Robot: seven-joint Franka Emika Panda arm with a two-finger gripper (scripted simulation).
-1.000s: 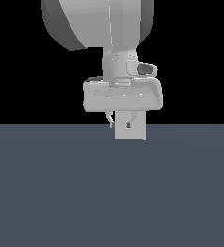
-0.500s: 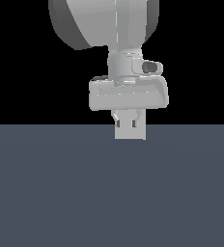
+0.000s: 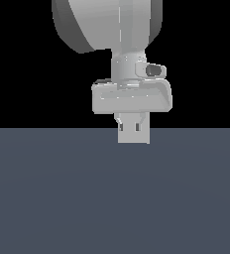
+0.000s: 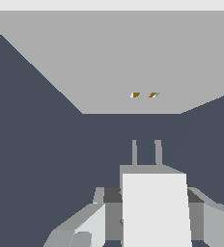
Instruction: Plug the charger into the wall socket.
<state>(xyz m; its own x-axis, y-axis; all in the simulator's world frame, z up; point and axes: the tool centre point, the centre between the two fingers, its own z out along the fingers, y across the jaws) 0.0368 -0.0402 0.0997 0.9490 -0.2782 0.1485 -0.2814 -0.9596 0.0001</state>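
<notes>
One gripper [image 4: 155, 212] fills the near part of the wrist view, and between its grey fingers [image 4: 97, 219] sits one charger [image 4: 155, 207], a plain off-white block. The fingers stand at either side of the block and appear pressed against it, so the jaws look clamped on the charger, though the contact faces themselves are hidden by the block. Two thin grey prongs [image 4: 134, 152] stick out from the charger's far edge, side by side and parallel, pointing toward the panel beyond. No brand, label or writing can be read on any surface.

Past the prongs lies a strip of dark slate-blue floor [image 4: 36, 144], and beyond that stands one wall socket [image 4: 109, 62], a flat light-grey panel that spans most of the far part of the view. Two small dark-yellowish slots [image 4: 135, 95] show on its face, next to one another. The prongs are apart from the panel, with floor visible between their tips and its lower edge; they line up roughly with the two slots.

From the exterior view, the gripper [image 3: 133, 130] hangs below the arm's broad grey wrist, and the light block of the wall socket shows beneath the hand, just over the edge of the floor [image 3: 112, 198]. The charger cannot be made out separately there.
</notes>
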